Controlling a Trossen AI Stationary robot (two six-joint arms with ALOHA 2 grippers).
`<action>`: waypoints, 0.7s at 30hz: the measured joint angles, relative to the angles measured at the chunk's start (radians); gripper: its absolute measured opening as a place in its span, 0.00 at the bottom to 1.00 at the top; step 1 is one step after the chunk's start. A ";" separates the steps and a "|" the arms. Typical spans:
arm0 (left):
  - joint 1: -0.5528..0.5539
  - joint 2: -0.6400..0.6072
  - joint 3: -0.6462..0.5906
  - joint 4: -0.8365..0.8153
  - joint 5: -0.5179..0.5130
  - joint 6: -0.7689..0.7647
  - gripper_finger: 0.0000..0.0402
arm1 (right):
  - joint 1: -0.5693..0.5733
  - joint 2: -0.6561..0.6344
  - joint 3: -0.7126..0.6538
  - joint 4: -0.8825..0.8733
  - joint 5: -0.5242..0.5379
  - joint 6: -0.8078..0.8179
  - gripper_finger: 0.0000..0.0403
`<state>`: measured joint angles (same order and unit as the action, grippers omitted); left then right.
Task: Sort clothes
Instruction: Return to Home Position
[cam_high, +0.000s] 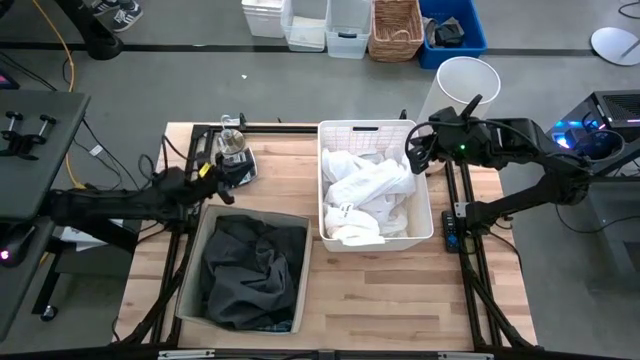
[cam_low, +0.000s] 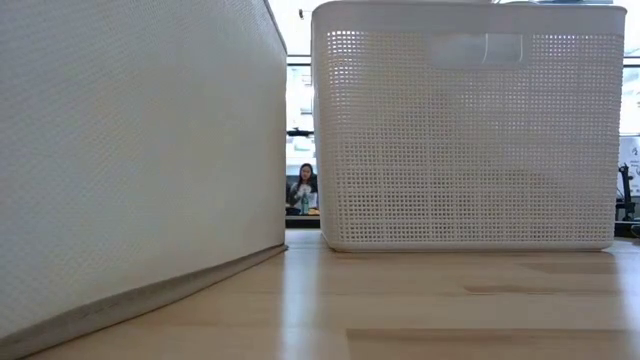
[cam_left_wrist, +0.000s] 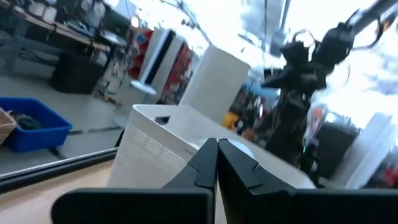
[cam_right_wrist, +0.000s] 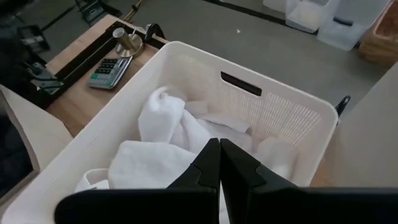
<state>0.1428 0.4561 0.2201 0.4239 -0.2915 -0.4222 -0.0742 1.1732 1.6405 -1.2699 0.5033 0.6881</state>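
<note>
White clothes (cam_high: 368, 195) lie heaped in the white slotted basket (cam_high: 425, 215) at the table's middle; they also show in the right wrist view (cam_right_wrist: 165, 134). Dark grey and black clothes (cam_high: 250, 270) fill the pale fabric bin (cam_high: 192, 262) at the near left. My left gripper (cam_high: 222, 180) is shut and empty, above the bin's far edge; its fingers show shut in its wrist view (cam_left_wrist: 216, 163). My right gripper (cam_high: 412, 155) is shut and empty, above the basket's far right corner, with its shut fingers (cam_right_wrist: 219, 163) over the white clothes. No plaid or green garment shows.
A small scale with a metal cup (cam_high: 235, 160) stands at the far left of the table. A tall white cylinder (cam_high: 462, 85) stands beyond the far right corner. In the low view the bin's wall (cam_low: 130, 150) and the basket (cam_low: 465, 130) stand close together; a person (cam_low: 303, 188) sits far behind.
</note>
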 joint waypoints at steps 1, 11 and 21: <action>-0.006 0.000 -0.034 0.060 -0.012 -0.009 0.00 | 0.000 0.000 0.000 -0.002 -0.005 0.015 0.00; -0.082 -0.002 -0.209 0.419 0.020 -0.053 0.00 | 0.000 0.000 0.000 -0.014 -0.011 0.048 0.00; -0.224 -0.003 -0.207 0.409 0.036 -0.100 0.00 | 0.000 0.000 0.000 -0.040 -0.023 0.045 0.00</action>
<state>-0.0807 0.4530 0.0132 0.8328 -0.2559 -0.5222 -0.0742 1.1732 1.6405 -1.3098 0.4808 0.7327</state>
